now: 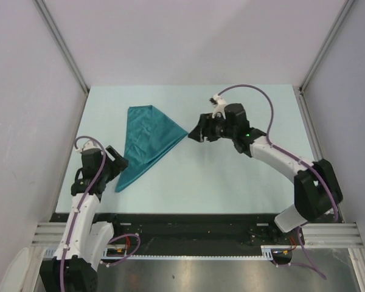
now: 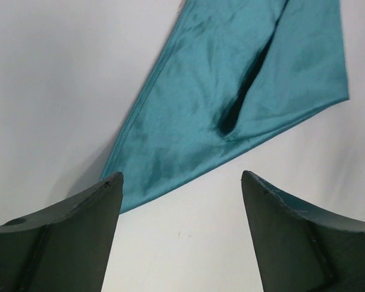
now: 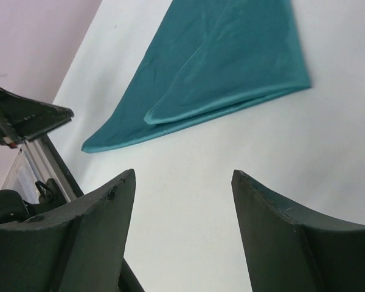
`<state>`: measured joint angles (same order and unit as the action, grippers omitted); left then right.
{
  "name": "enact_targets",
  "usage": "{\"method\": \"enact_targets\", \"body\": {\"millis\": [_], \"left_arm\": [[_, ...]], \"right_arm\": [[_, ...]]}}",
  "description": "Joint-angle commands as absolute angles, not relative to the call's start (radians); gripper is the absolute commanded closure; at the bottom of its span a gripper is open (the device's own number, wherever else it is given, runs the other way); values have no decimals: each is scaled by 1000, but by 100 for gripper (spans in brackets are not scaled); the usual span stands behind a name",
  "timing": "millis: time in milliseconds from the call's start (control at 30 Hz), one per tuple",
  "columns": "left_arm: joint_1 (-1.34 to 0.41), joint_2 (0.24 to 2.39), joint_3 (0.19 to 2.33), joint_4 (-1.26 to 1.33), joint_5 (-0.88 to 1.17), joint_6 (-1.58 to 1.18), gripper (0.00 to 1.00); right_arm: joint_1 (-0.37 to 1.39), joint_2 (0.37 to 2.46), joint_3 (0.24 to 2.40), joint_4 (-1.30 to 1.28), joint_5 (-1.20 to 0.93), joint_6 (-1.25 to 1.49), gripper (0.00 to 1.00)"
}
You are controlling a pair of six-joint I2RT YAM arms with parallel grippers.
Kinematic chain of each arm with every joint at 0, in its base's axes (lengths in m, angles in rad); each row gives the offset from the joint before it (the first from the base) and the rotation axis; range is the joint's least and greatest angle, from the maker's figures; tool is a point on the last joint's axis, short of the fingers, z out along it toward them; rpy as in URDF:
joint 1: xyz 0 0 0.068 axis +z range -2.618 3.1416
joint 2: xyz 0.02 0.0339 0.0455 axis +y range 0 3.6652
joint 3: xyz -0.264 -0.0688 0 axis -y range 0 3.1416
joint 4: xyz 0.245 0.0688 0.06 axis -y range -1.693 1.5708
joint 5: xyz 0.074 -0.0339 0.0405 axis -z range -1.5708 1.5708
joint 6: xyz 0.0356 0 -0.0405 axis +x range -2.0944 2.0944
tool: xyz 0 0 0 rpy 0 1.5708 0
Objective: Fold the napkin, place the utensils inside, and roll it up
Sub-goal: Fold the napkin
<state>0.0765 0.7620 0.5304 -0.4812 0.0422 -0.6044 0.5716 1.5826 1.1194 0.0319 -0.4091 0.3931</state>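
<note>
Napkin (image 1: 147,143) lies flat on desk (image 1: 243,182), upper left of centre in top view. It's folded to a long triangle: broad edge toward the top, right corner pointing at frame centre, narrow tail running down-left. Cloth is teal w/ a slight sheen, smooth, few wrinkles. Left wrist view shows a dark slit where the layers gape a bit. Right wrist view shows the top layer's edge set back from the one under it, so at least 2 layers, not quite flush.

Left pincer (image 1: 117,162) sits just beside the tail's left edge, lower left of frame, jaws wide apart w/ nothing btwn them; can't tell if it touches the cloth. Right pincer (image 1: 194,135) sits just right of the right corner, near but apart, jaws also spread & empty.

Prob. reason for the layout: both arms are on the move, the left heading for the tail's corner, the right drawing back from the cloth. Fold step looks about done, judging by shape. Spoon isn't in any view, so placing + rolling are not yet done.
</note>
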Motion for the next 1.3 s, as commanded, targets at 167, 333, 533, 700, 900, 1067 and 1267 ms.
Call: {"method": "enact_targets", "body": {"millis": [167, 333, 533, 700, 900, 1067, 1267], "left_arm": [[97, 700, 408, -586, -46, -885, 29], [95, 657, 396, -670, -109, -966, 30], [95, 666, 396, -768, -166, -1069, 32], [95, 649, 405, -788, -215, -1098, 33], [97, 656, 377, -730, -180, -1130, 37], [97, 669, 365, -704, -179, -1149, 40], [95, 673, 333, -666, -163, -1169, 41]], "right_arm": [[402, 1293, 936, 52, -466, 440, 29], [344, 1250, 894, 51, -480, 454, 28], [315, 1247, 879, 54, -500, 465, 28], [290, 1252, 868, 61, -525, 477, 28], [268, 1239, 857, 66, -537, 482, 28], [253, 1227, 841, 71, -549, 492, 28], [239, 1221, 828, 78, -560, 500, 28]]}}
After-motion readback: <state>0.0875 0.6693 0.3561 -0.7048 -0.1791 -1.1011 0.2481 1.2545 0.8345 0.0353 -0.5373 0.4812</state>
